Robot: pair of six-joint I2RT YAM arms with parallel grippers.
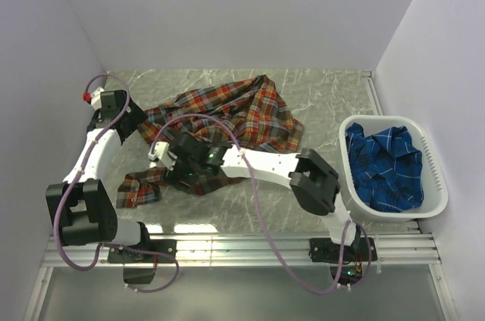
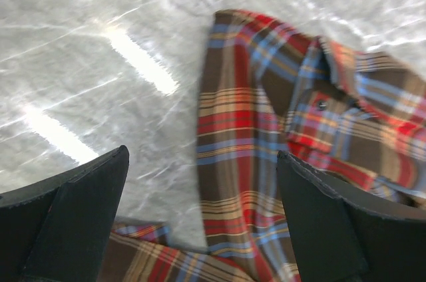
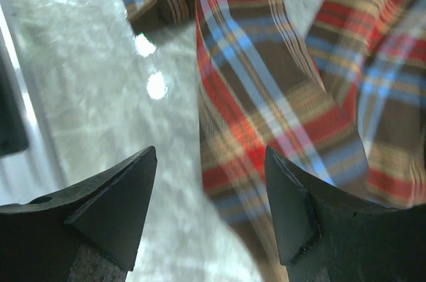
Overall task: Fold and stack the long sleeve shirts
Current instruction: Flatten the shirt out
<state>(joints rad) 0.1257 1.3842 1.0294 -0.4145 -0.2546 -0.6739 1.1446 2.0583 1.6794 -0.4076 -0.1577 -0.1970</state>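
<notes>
Top view first: the red shirt (image 1: 227,113) lay crumpled in the middle of the table (image 1: 333,94), one sleeve trailing off toward 7 o'clock. The blue shirt (image 1: 386,166) sat bunched inside the white basket (image 1: 436,185), out at 3 o'clock from the red one and well apart from it.

My left pincer (image 1: 136,120) hung at the red shirt's 9 o'clock edge. Through the left wrist camera, that pincer (image 2: 203,155) was spread wide with nothing pinched. The red shirt (image 2: 253,136) lay under it, filling the view from 12 round to 5 o'clock, its cloth passing just inside my right-hand finger (image 2: 319,215). Bare table (image 2: 100,42) showed at 10 o'clock.

My right pincer (image 1: 161,153) had reached across to the shirt's 7 o'clock side, over the sleeve. From the right wrist camera, that pincer (image 3: 210,152) was parted too, fingers clearly apart. A band of the red shirt (image 3: 266,96) ran from 12 o'clock down into the gap and against my right-hand finger (image 3: 299,215). Bare table (image 3: 80,82) showed toward 9 o'clock. I could not tell whether the cloth touched the fingertip.
</notes>
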